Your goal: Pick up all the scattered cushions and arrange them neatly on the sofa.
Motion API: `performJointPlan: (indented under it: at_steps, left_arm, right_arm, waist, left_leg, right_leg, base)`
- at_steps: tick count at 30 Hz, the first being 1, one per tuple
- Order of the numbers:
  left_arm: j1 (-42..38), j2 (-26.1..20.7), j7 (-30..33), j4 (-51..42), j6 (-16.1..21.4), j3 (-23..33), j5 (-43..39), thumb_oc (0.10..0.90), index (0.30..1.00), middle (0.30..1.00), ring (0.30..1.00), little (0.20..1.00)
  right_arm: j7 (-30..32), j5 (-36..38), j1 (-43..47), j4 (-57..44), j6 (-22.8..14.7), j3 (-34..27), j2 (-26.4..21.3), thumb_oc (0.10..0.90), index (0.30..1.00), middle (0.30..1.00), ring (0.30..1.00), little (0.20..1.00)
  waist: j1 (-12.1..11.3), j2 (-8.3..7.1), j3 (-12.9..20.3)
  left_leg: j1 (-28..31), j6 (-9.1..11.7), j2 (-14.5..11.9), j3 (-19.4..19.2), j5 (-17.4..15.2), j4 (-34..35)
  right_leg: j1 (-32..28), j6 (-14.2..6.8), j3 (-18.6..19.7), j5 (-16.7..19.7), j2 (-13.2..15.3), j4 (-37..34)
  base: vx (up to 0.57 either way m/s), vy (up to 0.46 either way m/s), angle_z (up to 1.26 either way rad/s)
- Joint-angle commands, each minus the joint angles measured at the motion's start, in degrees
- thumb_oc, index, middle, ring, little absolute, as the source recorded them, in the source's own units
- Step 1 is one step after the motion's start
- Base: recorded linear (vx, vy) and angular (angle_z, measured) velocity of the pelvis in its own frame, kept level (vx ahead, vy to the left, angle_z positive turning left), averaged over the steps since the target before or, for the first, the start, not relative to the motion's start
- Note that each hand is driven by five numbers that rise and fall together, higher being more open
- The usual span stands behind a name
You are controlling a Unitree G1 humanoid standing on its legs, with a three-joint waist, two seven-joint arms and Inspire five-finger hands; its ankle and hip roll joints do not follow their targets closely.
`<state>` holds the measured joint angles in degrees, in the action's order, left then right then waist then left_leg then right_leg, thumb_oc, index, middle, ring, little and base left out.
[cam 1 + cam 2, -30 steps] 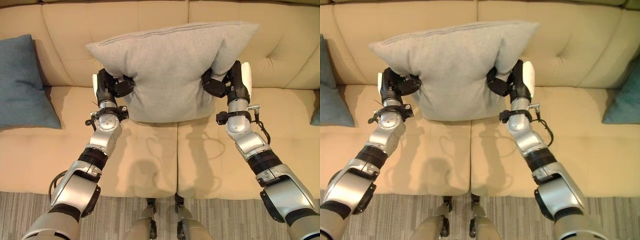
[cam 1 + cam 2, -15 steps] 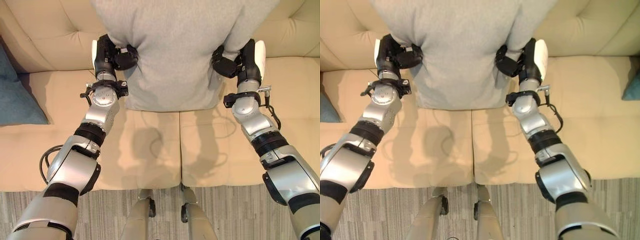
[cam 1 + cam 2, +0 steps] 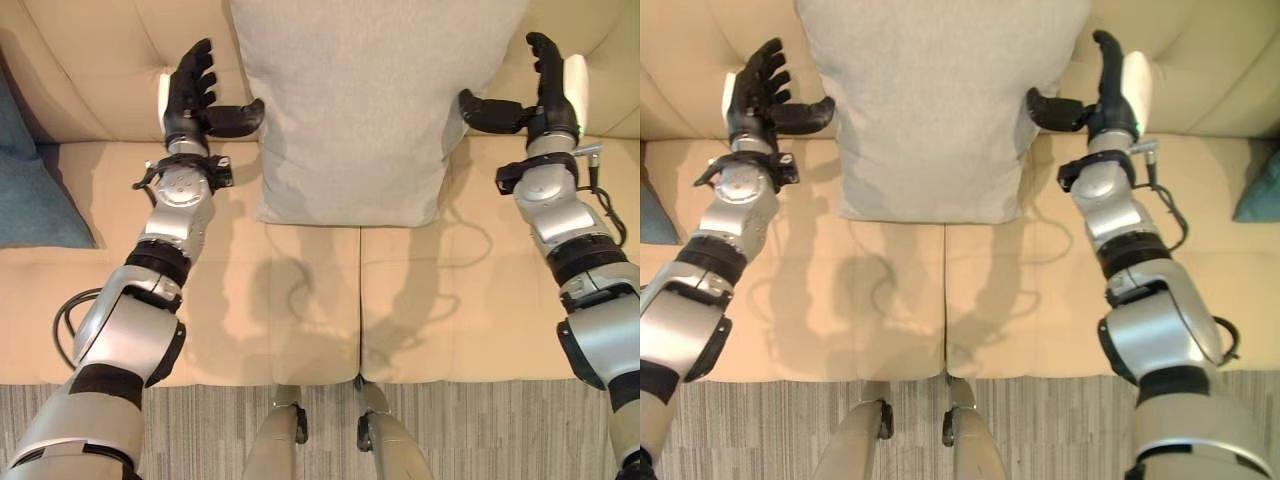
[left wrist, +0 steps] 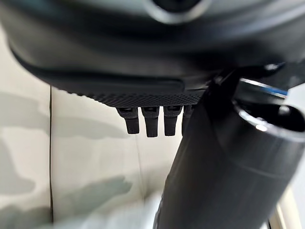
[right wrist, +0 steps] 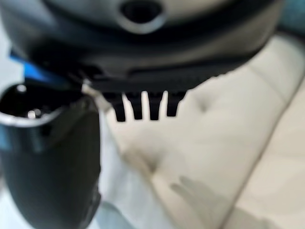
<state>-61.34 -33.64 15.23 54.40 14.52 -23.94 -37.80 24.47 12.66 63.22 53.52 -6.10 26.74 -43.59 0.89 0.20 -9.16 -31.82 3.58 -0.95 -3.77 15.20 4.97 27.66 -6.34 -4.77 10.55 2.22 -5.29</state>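
Standing released against the sofa (image 3: 90, 300) backrest, the grey cushion (image 3: 350, 110) is resting between 2 spread hands: left hand (image 3: 190, 95) and right hand (image 3: 545, 90) are now opening after clamping it 4.8 s ago, thumbtips beside its edges; placement appears complete.

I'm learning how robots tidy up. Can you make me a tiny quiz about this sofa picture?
1. True or false: the left hand is squeezing the grey cushion.
2. Where does the grey cushion rest? A) floor B) sofa C) table
3. Fill in: the right hand has its fingers ____.

Key: 1 false, it is open beside the cushion. 2 B. 3 open.
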Motion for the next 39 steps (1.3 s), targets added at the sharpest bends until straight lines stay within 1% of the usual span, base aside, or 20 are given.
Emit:
performJointPlan:
  at_steps: [1, 3, 6, 7, 8, 10, 11, 12, 13, 14, 15, 18, 22, 23, 25, 26, 27, 28, 29, 39]
  left_arm:
    - [3.67, -3.26, -1.03, -3.70, 5.09, 1.02, 5.18, 0.800, 0.900, 0.900, 0.900, 0.900]
    - [11.94, -3.78, -1.46, -10.12, 5.05, 3.29, 8.00, 0.800, 0.900, 0.900, 0.900, 0.900]
    - [26.99, -2.13, -2.97, -18.84, 4.72, 8.02, 12.54, 0.800, 0.900, 0.900, 0.900, 0.900]
    - [35.63, 0.02, -4.40, -22.02, 4.19, 10.43, 14.75, 0.800, 0.900, 0.900, 0.900, 0.900]
    - [36.01, 0.03, -4.35, -22.29, 4.10, 10.40, 14.84, 0.800, 0.900, 0.900, 0.900, 0.900]
    - [44.04, 1.50, -5.60, -24.30, 3.24, 13.64, 16.57, 0.800, 0.900, 0.900, 0.900, 0.900]
    - [51.12, 3.77, -7.56, -23.34, 2.00, 16.51, 18.57, 0.800, 0.900, 0.900, 0.900, 0.900]
    - [51.32, 3.77, -7.56, -23.44, 1.98, 16.54, 18.61, 0.800, 0.900, 0.900, 0.900, 0.900]
    - [54.51, 4.77, -8.13, -22.47, 1.53, 17.05, 20.13, 0.800, 0.900, 0.900, 0.900, 0.900]
    - [58.72, 7.57, -8.80, -19.13, 0.36, 19.02, 21.06, 0.800, 0.900, 0.900, 0.900, 0.900]
    - [58.70, 7.56, -8.80, -19.12, 0.37, 19.03, 21.07, 0.800, 0.900, 0.900, 0.900, 0.900]
    - [62.40, 10.58, -9.01, -12.78, -0.84, 20.38, 23.40, 0.800, 0.900, 0.900, 0.900, 0.900]
    - [62.40, 10.58, -9.01, -12.78, -0.84, 20.38, 23.40, 0.800, 0.900, 0.900, 0.900, 0.900]
    - [63.83, 11.88, -8.96, -7.33, -1.31, 20.20, 26.43, 0.800, 0.900, 0.900, 0.900, 0.900]
    - [64.83, 14.29, -8.62, 0.95, -2.50, 21.12, 28.02, 0.800, 0.900, 0.900, 0.900, 0.900]
    - [64.51, 14.64, -8.23, 4.24, -2.84, 21.02, 29.12, 0.800, 0.900, 0.900, 0.900, 0.900]
    - [64.45, 14.64, -8.22, 4.30, -2.80, 21.03, 29.13, 0.800, 0.900, 0.900, 0.900, 0.900]
    - [63.58, 14.91, -7.91, 8.40, -3.26, 20.58, 31.21, 0.800, 0.900, 0.900, 0.900, 0.900]
    - [63.07, 15.03, -7.62, 9.48, -3.44, 20.16, 31.98, 0.800, 0.900, 0.900, 0.900, 0.900]
    - [63.07, 15.03, -7.62, 9.48, -3.44, 20.16, 31.98, 0.800, 0.900, 0.900, 0.900, 0.900]
  right_arm:
    - [-0.11, 0.48, -6.63, -3.48, -3.82, -3.73, -4.06, 0.800, 0.900, 0.900, 0.900, 0.900]
    - [-1.94, -0.50, -16.22, -9.67, -4.35, -8.34, -4.14, 0.800, 0.900, 0.900, 0.900, 0.900]
    - [-4.81, -4.32, -32.00, -18.81, -4.99, -15.43, -1.14, 0.800, 0.900, 0.900, 0.900, 0.900]
    - [-6.83, -6.15, -40.01, -22.13, -5.73, -18.51, 1.46, 0.800, 0.900, 0.900, 0.900, 0.900]
    - [-6.85, -6.24, -40.52, -22.46, -5.63, -18.67, 1.51, 0.800, 0.900, 0.900, 0.900, 0.900]
    - [-8.56, -8.47, -48.32, -24.00, -5.32, -21.35, 4.79, 0.800, 0.900, 0.900, 0.900, 0.900]
    - [-9.93, -13.49, -53.86, -23.54, -4.45, -21.92, 7.01, 0.800, 0.900, 0.900, 0.900, 0.900]
    - [-9.92, -13.56, -54.01, -23.65, -4.41, -21.90, 7.06, 0.800, 0.900, 0.900, 0.900, 0.900]
    - [-10.67, -14.45, -56.92, -22.64, -4.43, -21.98, 9.08, 0.800, 0.900, 0.900, 0.900, 0.900]
    - [-11.40, -17.07, -60.59, -21.10, -3.68, -21.79, 11.40, 0.800, 0.900, 0.900, 0.900, 0.900]
    - [-11.39, -17.08, -60.57, -21.09, -3.69, -21.79, 11.42, 0.800, 0.900, 0.900, 0.900, 0.900]
    - [-12.80, -19.08, -64.23, -17.14, -2.90, -20.63, 14.88, 0.800, 0.900, 0.900, 0.900, 0.900]
    - [-12.80, -19.08, -64.23, -17.14, -2.90, -20.63, 14.88, 0.800, 0.900, 0.900, 0.900, 0.900]
    - [-13.40, -19.97, -66.03, -14.74, -2.96, -19.89, 16.86, 0.800, 0.900, 0.900, 0.900, 0.900]
    - [-13.51, -20.17, -67.70, -9.58, -2.99, -18.44, 19.50, 0.800, 0.900, 0.900, 0.900, 0.900]
    - [-13.74, -18.89, -67.88, -6.32, -2.76, -18.19, 21.04, 0.800, 0.900, 0.900, 0.900, 0.900]
    - [-13.72, -18.88, -67.83, -6.26, -2.80, -18.18, 21.05, 0.800, 0.900, 0.900, 0.900, 0.900]
    - [-13.68, -18.01, -67.56, -1.82, -2.73, -17.17, 22.43, 0.800, 0.900, 0.900, 0.900, 0.900]
    - [-13.56, -17.41, -67.17, 0.04, -2.69, -17.01, 22.96, 0.800, 0.900, 0.900, 0.900, 0.900]
    - [-13.56, -17.41, -67.17, 0.04, -2.69, -17.01, 22.96, 0.800, 0.900, 0.900, 0.900, 0.900]
  waist:
    - [-1.06, -2.78, 7.59]
    - [-1.14, -3.15, 7.81]
    - [-1.28, -3.64, 8.15]
    - [-1.33, -3.62, 8.58]
    - [-1.38, -3.64, 8.62]
    - [-1.42, -3.66, 9.07]
    - [-1.72, -3.64, 9.36]
    - [-1.70, -3.65, 9.34]
    - [-1.78, -3.63, 9.38]
    - [-2.05, -3.50, 9.21]
    - [-2.01, -3.52, 9.25]
    - [-2.50, -3.23, 9.71]
    - [-2.49, -3.23, 9.67]
    - [-2.73, -2.98, 9.87]
    - [-3.05, -2.84, 10.16]
    - [-2.90, -2.82, 9.96]
    - [-2.90, -2.83, 9.88]
    - [-2.79, -2.87, 9.63]
    - [-2.82, -2.96, 9.56]
    - [-2.82, -2.96, 9.55]
  left_leg:
    - [3.00, 4.37, 1.54, -2.38, -7.86, 0.03]
    - [4.82, 4.31, 1.18, -2.41, -8.02, 0.03]
    - [8.90, 4.16, 0.66, -2.82, -8.96, 0.03]
    - [11.13, 4.06, 0.24, -3.00, -9.40, 0.03]
    - [11.36, 4.07, 0.23, -2.98, -9.46, 0.03]
    - [13.67, 3.80, 0.06, -3.05, -10.00, 0.03]
    - [16.07, 3.60, -0.08, -3.37, -10.37, 0.03]
    - [16.24, 3.60, -0.07, -3.37, -10.41, 0.03]
    - [17.54, 3.46, -0.08, -3.61, -10.63, 0.03]
    - [19.98, 3.31, -0.26, -3.89, -11.05, 0.03]
    - [19.83, 3.30, -0.23, -3.86, -10.89, 0.03]
    - [22.36, 2.98, -0.33, -3.72, -11.11, 0.03]
    - [22.39, 2.98, -0.33, -3.71, -11.12, 0.03]
    - [24.23, 2.79, -0.36, -3.93, -11.43, 0.03]
    - [25.99, 2.48, -0.69, -3.82, -11.31, 0.03]
    - [26.41, 2.38, -0.92, -3.51, -11.18, 0.03]
    - [26.48, 2.39, -0.92, -3.50, -11.19, 0.03]
    - [26.69, 2.33, -1.35, -3.33, -11.09, 0.03]
    - [26.59, 2.39, -1.50, -3.27, -10.78, 0.03]
    - [26.59, 2.39, -1.50, -3.27, -10.78, 0.03]
  right_leg:
    - [-0.10, -4.84, -1.31, -2.24, 0.82, 0.29]
    - [-2.10, -4.66, -1.80, -2.68, 0.90, 0.29]
    - [-6.18, -4.33, -2.19, -3.75, 0.88, 0.29]
    - [-8.26, -4.04, -2.48, -4.41, 1.20, 0.29]
    - [-8.50, -4.04, -2.49, -4.47, 1.20, 0.29]
    - [-10.96, -3.70, -2.61, -5.06, 1.40, 0.29]
    - [-13.41, -3.41, -3.11, -5.61, 1.46, 0.29]
    - [-13.58, -3.41, -3.10, -5.65, 1.46, 0.29]
    - [-14.85, -3.25, -3.22, -5.90, 1.40, 0.29]
    - [-17.38, -3.00, -3.60, -6.41, 1.33, 0.29]
    - [-17.25, -2.99, -3.62, -6.28, 1.35, 0.29]
    - [-19.91, -2.62, -3.92, -7.02, 1.15, 0.62]
    - [-19.95, -2.62, -3.92, -7.02, 1.15, 0.62]
    - [-21.79, -2.40, -3.92, -7.72, 0.87, 0.89]
    - [-23.62, -1.78, -3.77, -8.75, 0.11, 1.81]
    - [-24.15, -1.46, -3.40, -9.15, -0.33, 2.01]
    - [-24.23, -1.46, -3.40, -9.15, -0.33, 1.99]
    - [-24.53, -1.19, -3.12, -9.50, -0.80, 1.97]
    - [-24.66, -1.13, -3.15, -9.47, -0.99, 1.66]
    - [-24.67, -1.13, -3.15, -9.47, -0.99, 1.66]
  base:
    - [0.01, -0.027, 0.11]
    - [0.04, -0.031, 0.06]
    - [0.08, -0.032, 0.09]
    - [0.09, -0.038, 0.03]
    - [0.06, -0.037, 0.05]
    - [0.06, -0.040, 0.04]
    - [0.06, -0.040, -0.01]
    - [0.03, -0.055, 0.00]
    - [-0.01, -0.065, -0.02]
    - [-0.02, -0.065, 0.03]
    - [-0.01, -0.058, 0.05]
    - [-0.02, -0.048, 0.03]
    - [0.00, -0.006, -0.02]
    - [-0.06, -0.056, -0.02]
    - [-0.12, -0.111, -0.01]
    - [-0.09, -0.084, 0.00]
    - [-0.11, -0.074, 0.13]
    - [-0.10, -0.060, 0.19]
    - [-0.10, -0.060, 0.19]
    - [0.00, -0.002, 0.03]
